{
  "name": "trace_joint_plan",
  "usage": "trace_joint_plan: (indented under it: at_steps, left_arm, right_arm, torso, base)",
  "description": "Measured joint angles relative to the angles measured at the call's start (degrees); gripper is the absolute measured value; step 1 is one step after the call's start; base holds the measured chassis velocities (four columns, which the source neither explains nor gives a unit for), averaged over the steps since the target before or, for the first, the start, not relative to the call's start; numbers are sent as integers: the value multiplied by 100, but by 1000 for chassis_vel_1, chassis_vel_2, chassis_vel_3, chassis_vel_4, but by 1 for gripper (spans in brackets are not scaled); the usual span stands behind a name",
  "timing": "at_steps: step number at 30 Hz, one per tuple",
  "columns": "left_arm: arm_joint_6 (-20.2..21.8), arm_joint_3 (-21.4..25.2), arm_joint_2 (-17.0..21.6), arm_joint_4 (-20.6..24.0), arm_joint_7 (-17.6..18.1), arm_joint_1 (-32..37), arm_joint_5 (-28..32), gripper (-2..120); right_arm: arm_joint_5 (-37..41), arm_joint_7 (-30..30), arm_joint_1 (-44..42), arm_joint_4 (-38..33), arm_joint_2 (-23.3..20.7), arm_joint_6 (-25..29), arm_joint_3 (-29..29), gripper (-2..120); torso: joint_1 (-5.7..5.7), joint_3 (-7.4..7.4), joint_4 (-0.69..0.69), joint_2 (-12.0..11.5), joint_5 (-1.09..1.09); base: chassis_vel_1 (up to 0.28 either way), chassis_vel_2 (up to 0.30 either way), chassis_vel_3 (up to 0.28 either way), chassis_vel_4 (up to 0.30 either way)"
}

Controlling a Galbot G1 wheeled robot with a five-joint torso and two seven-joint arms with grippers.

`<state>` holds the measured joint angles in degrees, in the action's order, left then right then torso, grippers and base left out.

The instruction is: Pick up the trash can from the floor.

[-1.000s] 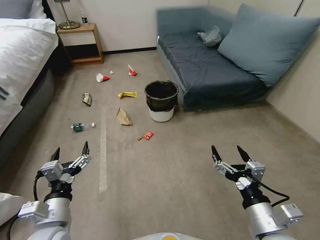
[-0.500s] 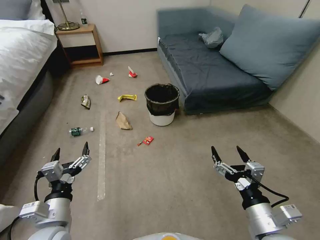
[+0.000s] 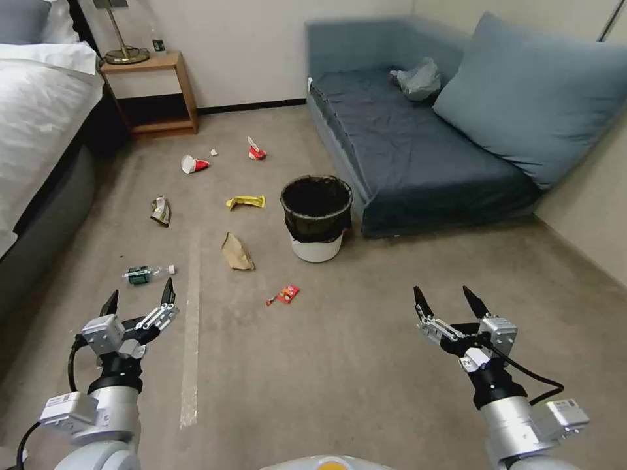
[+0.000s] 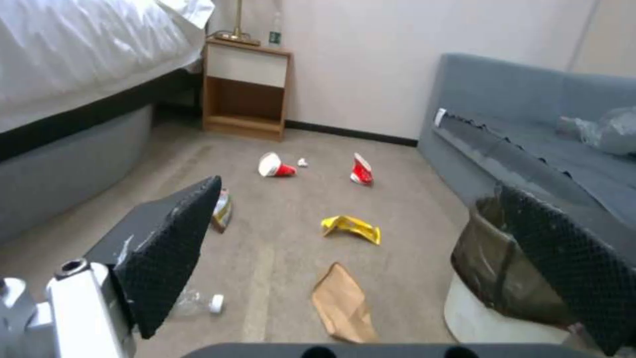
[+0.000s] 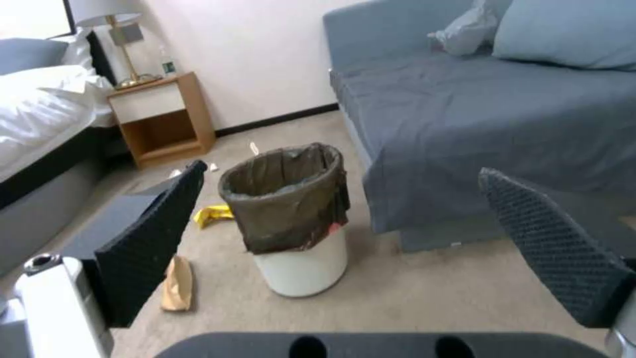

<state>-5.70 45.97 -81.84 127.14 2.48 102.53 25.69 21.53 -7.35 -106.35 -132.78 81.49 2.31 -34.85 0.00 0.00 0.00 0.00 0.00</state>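
Head view: whole scene has slid down the frame vs a sec ago, so the base/camera moved in, not the things. Trash can (image 3: 316, 219) stands upright on the floor (image 3: 339, 365), ahead of both grippers and between them, well apart. Left gripper (image 3: 138, 301) and right gripper (image 3: 450, 301) held low, fingers spread, nothing held; same pose as before.

Left wrist view: can sits beyond the right-side finger, partly hidden by it; brown paper bag (image 4: 345, 303) ahead.

Right wrist view: can centred between the spread fingers, beside the sofa (image 5: 490, 114). Approach closing; reach not yet begun.
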Motion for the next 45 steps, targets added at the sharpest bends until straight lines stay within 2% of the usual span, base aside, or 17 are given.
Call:
trace_joint_plan:
  at_steps: [45]
  left_arm:
    - [33, -9, 43, -102, 13, -76, 61, 100]
  right_arm:
    - [26, -36, 63, 74, -18, 16, -13, 100]
  torso:
    - [0, 0, 0, 0, -1]
  base:
    - [-149, 142, 145, -147]
